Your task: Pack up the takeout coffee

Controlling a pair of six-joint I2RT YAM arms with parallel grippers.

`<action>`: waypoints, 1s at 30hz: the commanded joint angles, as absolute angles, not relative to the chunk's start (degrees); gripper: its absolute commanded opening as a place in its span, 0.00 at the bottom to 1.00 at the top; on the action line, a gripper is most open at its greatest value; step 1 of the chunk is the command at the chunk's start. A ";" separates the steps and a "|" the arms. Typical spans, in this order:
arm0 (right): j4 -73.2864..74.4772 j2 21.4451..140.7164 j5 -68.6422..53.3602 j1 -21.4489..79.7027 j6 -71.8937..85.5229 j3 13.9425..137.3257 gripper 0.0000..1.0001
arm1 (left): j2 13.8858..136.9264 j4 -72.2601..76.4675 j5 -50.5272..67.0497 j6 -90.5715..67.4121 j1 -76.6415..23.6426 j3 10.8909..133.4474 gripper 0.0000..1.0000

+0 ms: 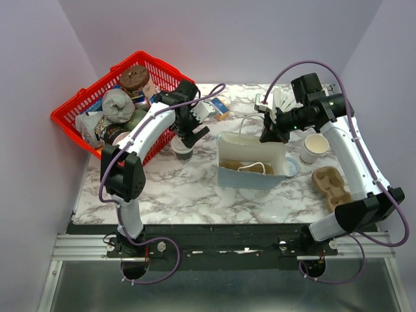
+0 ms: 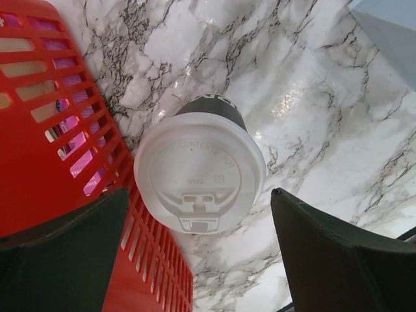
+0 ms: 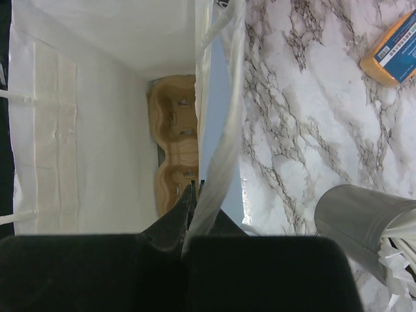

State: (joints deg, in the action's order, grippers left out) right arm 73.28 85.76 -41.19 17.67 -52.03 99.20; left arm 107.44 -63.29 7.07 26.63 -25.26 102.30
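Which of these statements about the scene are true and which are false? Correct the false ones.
1. The left gripper is open above the takeout coffee. True.
2. The right gripper is shut on the rim of the paper bag. True.
3. The takeout coffee is inside the paper bag. False: it stands on the table beside the red basket.
4. The paper bag is empty. False: a brown cup carrier lies in it.
5. The takeout coffee has no lid. False: a white lid covers it.
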 commanded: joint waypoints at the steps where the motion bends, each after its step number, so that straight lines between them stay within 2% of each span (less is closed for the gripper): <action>1: 73.48 84.99 -41.66 17.84 -51.24 98.79 0.01 | 108.72 -62.67 5.45 25.32 -25.22 103.71 0.98; 30: 73.74 86.66 -41.92 17.84 -51.42 99.76 0.01 | 113.73 -66.88 6.77 24.35 -23.73 106.35 0.98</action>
